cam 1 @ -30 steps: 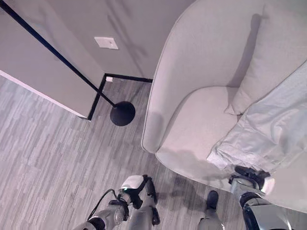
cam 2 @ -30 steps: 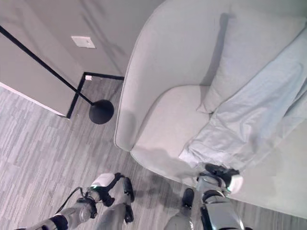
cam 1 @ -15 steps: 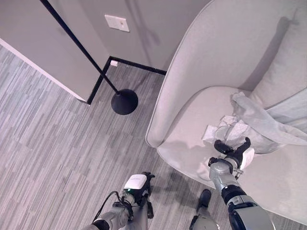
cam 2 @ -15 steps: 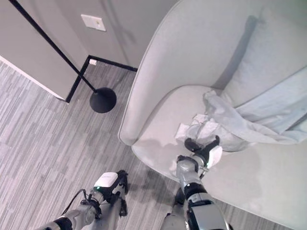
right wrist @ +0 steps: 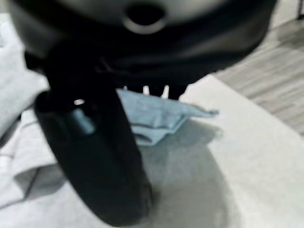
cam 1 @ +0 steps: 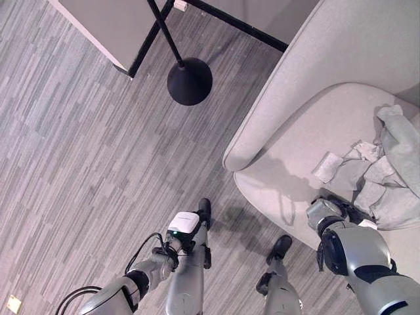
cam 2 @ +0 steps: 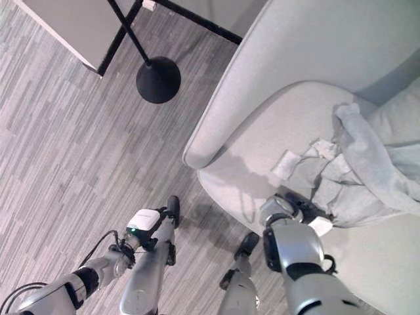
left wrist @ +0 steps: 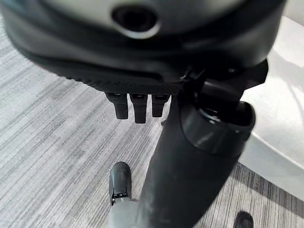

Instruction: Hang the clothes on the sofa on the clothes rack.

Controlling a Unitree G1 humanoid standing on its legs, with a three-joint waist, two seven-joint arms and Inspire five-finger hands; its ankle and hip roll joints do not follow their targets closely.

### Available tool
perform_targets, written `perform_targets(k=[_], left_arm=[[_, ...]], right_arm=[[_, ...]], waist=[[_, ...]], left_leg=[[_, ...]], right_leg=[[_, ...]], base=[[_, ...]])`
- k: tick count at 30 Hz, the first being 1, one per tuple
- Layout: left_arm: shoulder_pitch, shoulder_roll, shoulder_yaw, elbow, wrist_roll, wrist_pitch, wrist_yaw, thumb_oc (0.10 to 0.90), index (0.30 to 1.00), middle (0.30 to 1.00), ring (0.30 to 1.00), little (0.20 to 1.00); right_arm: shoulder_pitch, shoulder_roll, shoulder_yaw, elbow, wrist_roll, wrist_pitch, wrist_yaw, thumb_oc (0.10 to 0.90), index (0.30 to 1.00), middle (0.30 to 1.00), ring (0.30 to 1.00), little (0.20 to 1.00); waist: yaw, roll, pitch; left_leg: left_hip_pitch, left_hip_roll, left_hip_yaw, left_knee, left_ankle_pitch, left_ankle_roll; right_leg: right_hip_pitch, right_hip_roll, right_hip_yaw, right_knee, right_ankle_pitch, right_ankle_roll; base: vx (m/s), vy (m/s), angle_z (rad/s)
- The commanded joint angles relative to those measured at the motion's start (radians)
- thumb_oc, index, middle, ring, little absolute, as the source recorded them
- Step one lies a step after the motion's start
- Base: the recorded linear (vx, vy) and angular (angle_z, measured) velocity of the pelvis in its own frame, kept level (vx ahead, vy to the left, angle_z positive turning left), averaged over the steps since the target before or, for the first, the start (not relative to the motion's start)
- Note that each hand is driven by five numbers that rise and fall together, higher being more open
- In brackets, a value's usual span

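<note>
None of the hanging is done as far as these views show: the sofa (cam 1: pixel 308 98) carries the whole load, with the pale blue-grey clothes (cam 1: pixel 387 177) lying crumpled on its seat toward the backrest side, one sleeve or leg trailing up over the cushion, and nothing lifted clear of the upholstery. Off the sofa's outer arm, across the wood-grain floor (cam 1: pixel 79 144), stands a black pole on a round black base (cam 1: pixel 189 80); I judge this to be the foot of the clothes rack, though its top lies outside the pictures, so everything from pickup to carrying to draping is left. On the sofa's front edge, the right robot hand (cam 2: pixel 298 209) rests at the near hem of the clothes, its arm bent sharply with the elbow toward the floor; in its wrist view the thumb (right wrist: pixel 90 156) hangs over the seat with fabric past it, but the fingers are hidden, so I cannot tell whether it grips the cloth or merely touches it. Well clear of the sofa, low over the floor beside its front corner, the left robot hand (cam 1: pixel 186 230) hangs idle, and its wrist view shows short dark fingers (left wrist: pixel 137 107) relaxed and holding nothing.
</note>
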Motion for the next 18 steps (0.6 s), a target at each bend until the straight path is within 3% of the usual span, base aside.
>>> perform_targets(k=[1, 7, 10, 14, 18], left_arm=[[0.045, -0.007, -0.029, -0.004, -0.034, -0.035, 0.012, 0.800, 0.900, 0.900, 0.900, 0.900], [0.081, -0.007, 0.049, 0.028, -0.098, -0.024, -0.023, 0.800, 0.900, 0.900, 0.900, 0.900], [0.096, -0.009, 0.073, 0.034, -0.110, -0.020, -0.033, 0.800, 0.900, 0.900, 0.900, 0.900], [0.128, -0.008, 0.116, 0.032, -0.123, -0.016, -0.050, 0.800, 0.900, 0.900, 0.900, 0.900], [0.164, 0.004, 0.150, -0.004, -0.141, -0.025, -0.071, 0.800, 0.900, 0.900, 0.900, 0.900]], right_arm=[[0.023, 0.088, -0.089, -0.146, 0.056, 0.001, 0.326, 0.400, 0.300, 0.300, 0.300, 0.300], [0.258, 0.241, -0.007, -0.368, 0.064, -0.062, 0.411, 0.400, 0.300, 0.300, 0.300, 0.300], [0.352, 0.273, 0.040, -0.465, 0.053, -0.076, 0.436, 0.400, 0.300, 0.300, 0.300, 0.300], [0.514, 0.262, 0.118, -0.654, 0.009, -0.083, 0.481, 0.400, 0.300, 0.300, 0.300, 0.300], [0.589, 0.214, 0.131, -0.776, 0.005, -0.085, 0.532, 0.400, 0.300, 0.300, 0.300, 0.300]], waist=[[0.023, 0.034, -0.081], [-0.003, -0.004, -0.107], [-0.016, -0.017, -0.125], [-0.038, -0.044, -0.162], [-0.044, -0.061, -0.206]], left_leg=[[-0.006, 0.126, -0.030, 0.002, -0.115, -0.119], [0.044, 0.149, -0.021, 0.002, -0.121, -0.122], [0.067, 0.158, -0.015, 0.002, -0.123, -0.126], [0.119, 0.172, -0.004, 0.002, -0.129, -0.129], [0.175, 0.177, 0.003, 0.002, -0.140, -0.131]], right_leg=[[-0.076, -0.144, 0.031, 0.051, 0.021, 0.069], [-0.042, -0.129, 0.044, 0.053, 0.005, 0.061], [-0.024, -0.124, 0.047, 0.054, -0.003, 0.059], [0.025, -0.112, 0.047, 0.053, -0.019, 0.053], [0.093, -0.106, 0.028, 0.053, -0.035, 0.054]], base=[[0.02, -0.023, 0.16], [0.01, -0.025, 0.00], [0.02, -0.042, -0.17], [0.05, -0.044, -0.15], [0.05, -0.039, -0.01]])
